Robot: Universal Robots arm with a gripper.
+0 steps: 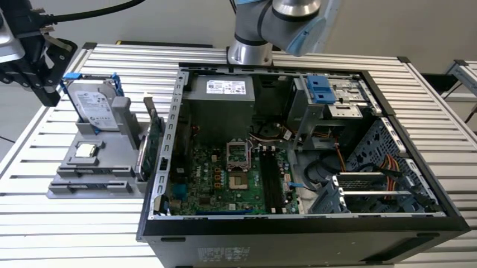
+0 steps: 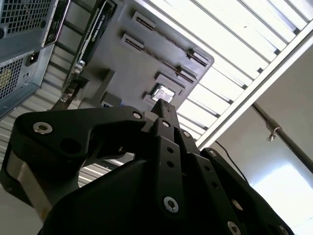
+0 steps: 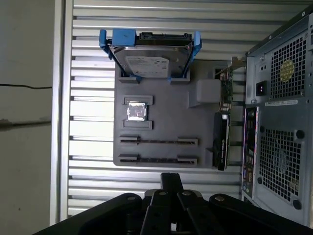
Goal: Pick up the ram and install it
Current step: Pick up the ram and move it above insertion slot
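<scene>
My gripper (image 1: 48,97) hangs at the exterior view's far left, above and beside the grey parts holder (image 1: 75,187). Its black fingertips (image 3: 171,177) are pressed together with nothing between them, which both wrist views show (image 2: 164,104). In the first wrist view the holder (image 3: 161,122) lies below the fingers, with two long narrow slots (image 3: 159,141) near them. They look dark, and I cannot tell whether the ram sits in one. The open computer case (image 1: 298,223) shows its motherboard (image 1: 216,178) and long black memory slots (image 1: 270,181).
The holder carries a hard drive in a blue bracket (image 1: 95,109), a small square silver chip (image 1: 87,149) and an upright green card (image 1: 151,142) by the case wall. All of it rests on a slatted metal table (image 1: 44,223). The arm's base (image 1: 249,53) stands behind the case.
</scene>
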